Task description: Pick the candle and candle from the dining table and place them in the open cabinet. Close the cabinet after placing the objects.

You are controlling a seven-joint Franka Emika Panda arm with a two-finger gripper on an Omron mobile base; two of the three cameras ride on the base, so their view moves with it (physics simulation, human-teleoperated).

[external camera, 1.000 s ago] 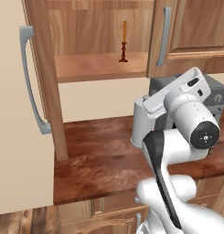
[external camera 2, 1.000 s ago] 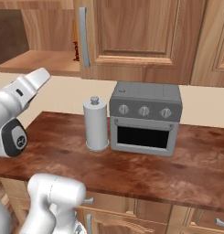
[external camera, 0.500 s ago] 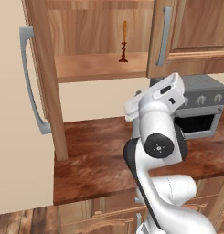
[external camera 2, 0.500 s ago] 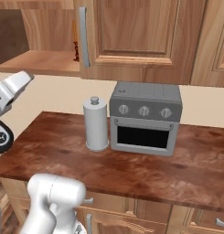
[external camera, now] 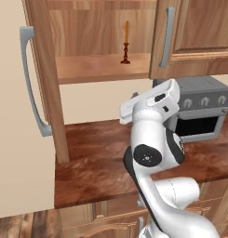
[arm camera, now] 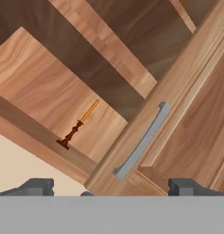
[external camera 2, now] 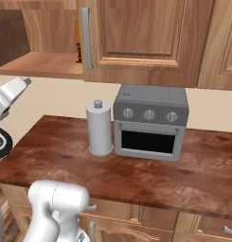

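Note:
A thin orange candle (external camera: 126, 42) on a dark red holder stands upright on the inner shelf (external camera: 97, 68) of the open cabinet. Its door (external camera: 22, 139) is swung out to the left, with the long grey handle (external camera: 31, 83) on it. From the right base view the candle (external camera 2: 77, 45) peeks out beside a neighbouring door's handle. In the hand view the candle (arm camera: 79, 124) lies ahead and to the left, well apart from my gripper (arm camera: 111, 189). The gripper is open, with nothing between its fingertips (arm camera: 36, 186). The dining table is out of view.
A grey toaster oven (external camera 2: 150, 123) and a white paper towel roll (external camera 2: 99, 127) stand on the reddish wood counter (external camera 2: 136, 177) below the cabinets. A closed cabinet door with a grey bar handle (external camera: 167, 30) adjoins the open one on the right.
My arm has swung the hand to the left, away from the toaster oven and back from the shelf. The candle on the shelf has not moved, and the jaws have stayed open.

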